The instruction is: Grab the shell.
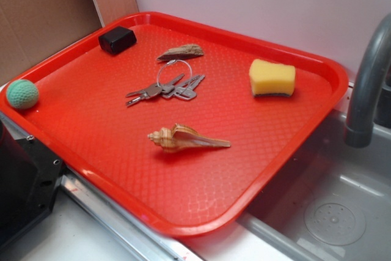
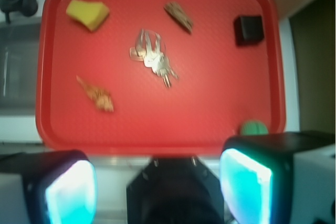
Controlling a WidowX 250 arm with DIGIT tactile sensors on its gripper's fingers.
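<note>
The shell is tan and cream with a ribbed whorl and a long pointed tail. It lies on its side near the middle front of the red tray. From the wrist view the shell sits far below, on the left half of the tray. My gripper hangs high above the tray's near edge, well apart from the shell. It is open, and nothing sits between its two glowing pads. The exterior view does not show the gripper.
On the tray are a yellow sponge, silver keys on a wire ring, a brown bark-like piece, a black box and a green ball. A grey faucet and sink lie to the right. The black robot base is at the lower left.
</note>
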